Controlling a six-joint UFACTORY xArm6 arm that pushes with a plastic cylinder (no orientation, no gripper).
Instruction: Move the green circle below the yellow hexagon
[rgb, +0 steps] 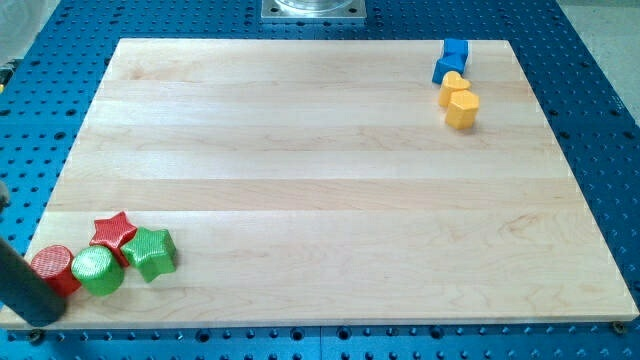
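The green circle (97, 270) lies near the board's bottom left corner, touching a red circle (50, 266) on its left and a green star (150, 252) on its right. The yellow hexagon (462, 108) sits far off at the top right. My rod comes in from the view's left edge, and my tip (42, 318) rests at the bottom left corner, just below and left of the red circle, whose lower left it partly hides. The tip is a short way left of the green circle.
A red star (113, 231) sits just above the green circle and green star. A second yellow block (452, 84) touches the hexagon's top. Two blue blocks (450, 58) lie above that, near the board's top edge (300, 42).
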